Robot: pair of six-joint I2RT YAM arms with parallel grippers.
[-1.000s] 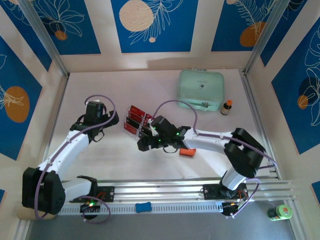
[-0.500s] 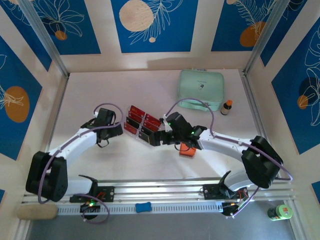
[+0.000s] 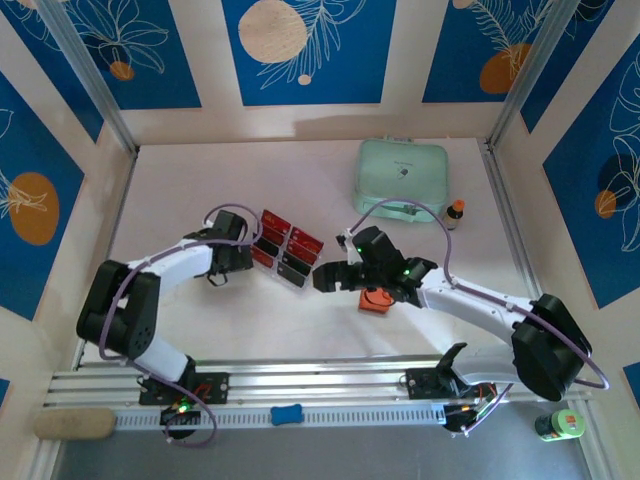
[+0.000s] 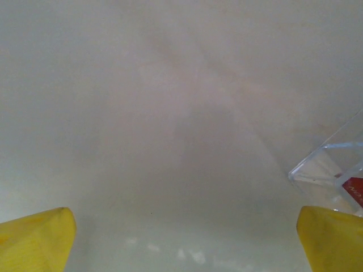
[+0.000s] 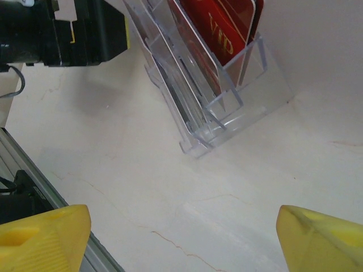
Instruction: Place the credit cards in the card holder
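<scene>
The credit cards (image 3: pixel 303 241), red and black, stand in a clear plastic rack (image 3: pixel 283 246) in the middle of the table. In the right wrist view a red card (image 5: pixel 227 28) sits in the rack's (image 5: pixel 218 99) top slot. The orange card holder (image 3: pixel 374 301) lies to the rack's right, partly under my right arm. My left gripper (image 3: pixel 245 258) is open just left of the rack, and its wrist view has the rack's corner (image 4: pixel 329 167) at the right edge. My right gripper (image 3: pixel 321 277) is open between the rack and the card holder, with bare table between its fingertips (image 5: pixel 42 238).
A mint-green case (image 3: pixel 402 177) lies at the back right with a small bottle (image 3: pixel 455 213) beside it. The aluminium rail (image 3: pixel 330 380) runs along the near edge. On it sits a blue object (image 3: pixel 286 413).
My left gripper has moved right, up to the rack's left side. My right gripper has drawn back to the right, off the rack. Both stayed open.
</scene>
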